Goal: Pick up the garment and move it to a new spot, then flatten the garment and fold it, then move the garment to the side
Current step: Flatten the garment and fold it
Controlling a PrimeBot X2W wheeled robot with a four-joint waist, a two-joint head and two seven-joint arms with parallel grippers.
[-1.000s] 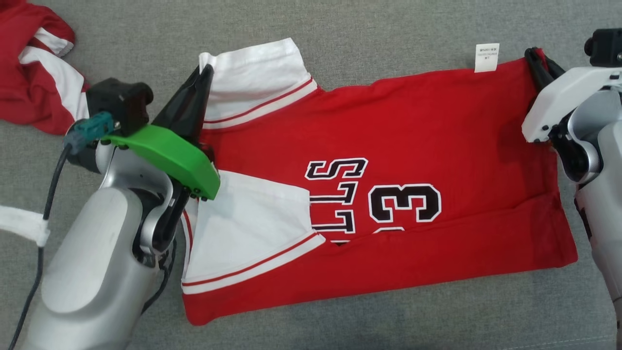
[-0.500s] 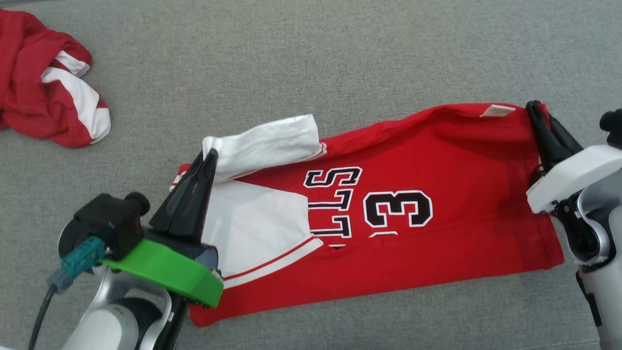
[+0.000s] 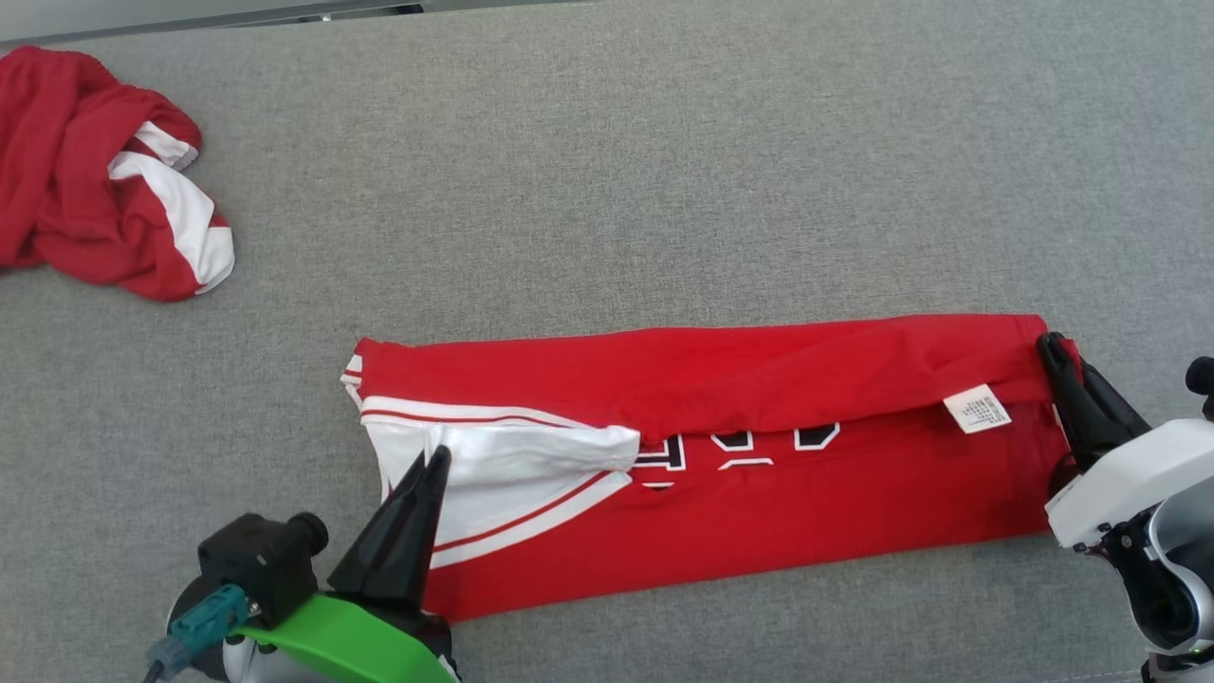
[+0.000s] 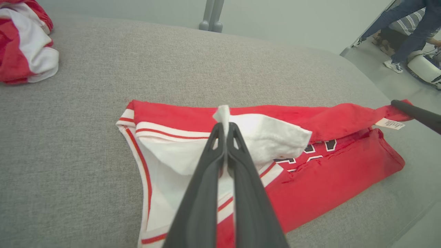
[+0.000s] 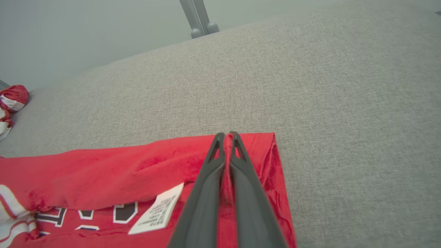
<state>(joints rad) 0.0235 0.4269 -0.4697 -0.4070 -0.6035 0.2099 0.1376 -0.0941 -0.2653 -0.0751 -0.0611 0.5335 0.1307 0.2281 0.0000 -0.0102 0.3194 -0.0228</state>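
**Garment**: red jersey with white sleeves, lying near the front edge of the grey surface as a narrow band. A second ago it was spread wide with the number partly in view. Its far edge is now drawn over toward the robot, half covering the lettering, with the care label turned up.
**Left fingers**: clenched on the white sleeve.
**Right fingers**: clenched on the red hem corner.
**Judgement:** lengthwise fold nearly laid; release and crosswise fold remain.
**Nearby:** crumpled red-and-white cloth, well apart.

A grey woven surface, perhaps upholstery, carries the part-folded red jersey and a crumpled red garment.
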